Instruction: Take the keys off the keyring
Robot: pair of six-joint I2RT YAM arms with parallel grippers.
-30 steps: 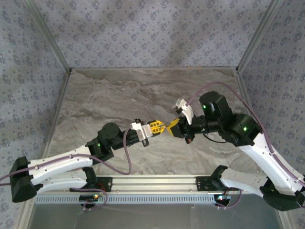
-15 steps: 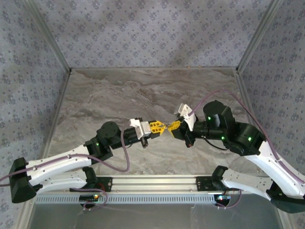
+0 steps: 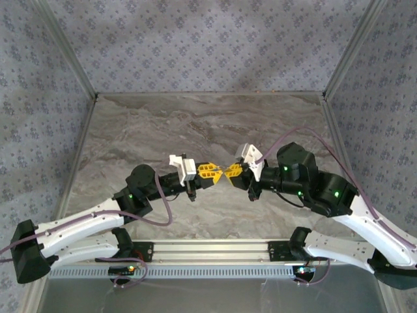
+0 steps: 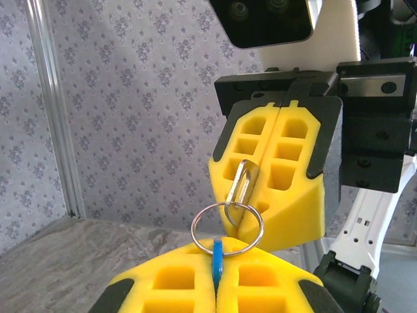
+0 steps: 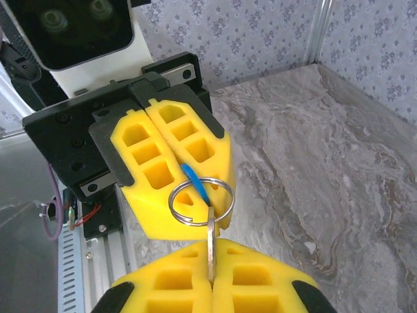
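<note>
Plainly: two pincers, one keyring between them

Top view. The left gripper point(image 3: 219, 173) reaches in from 9 o'clock and the right gripper point(image 3: 227, 173) from 3 o'clock. Their yellow tips nearly meet over the marbled table point(image 3: 150, 124), a little right of centre. What hangs between them is too small to read from here.

Left wrist view. The left gripper's pads point(image 4: 146, 280), at 6 o'clock, are pressed together on the blue key point(image 4: 217, 259), which stands edge-on in the seam. The keyring point(image 4: 203, 209) threads that key and rises toward 12 o'clock. The silver key point(image 4: 242, 188) sits on the keyring at 1 o'clock, its far end nipped between the closed fingers of the right gripper.

Right wrist view. The right gripper's pads, at 6 o'clock, are closed on the silver key, which stands upright in the seam. The keyring sits at 12 o'clock of it. The blue key runs from the keyring toward 11 o'clock into the clamped fingers of the left gripper. Both keys are on the keyring.
</note>
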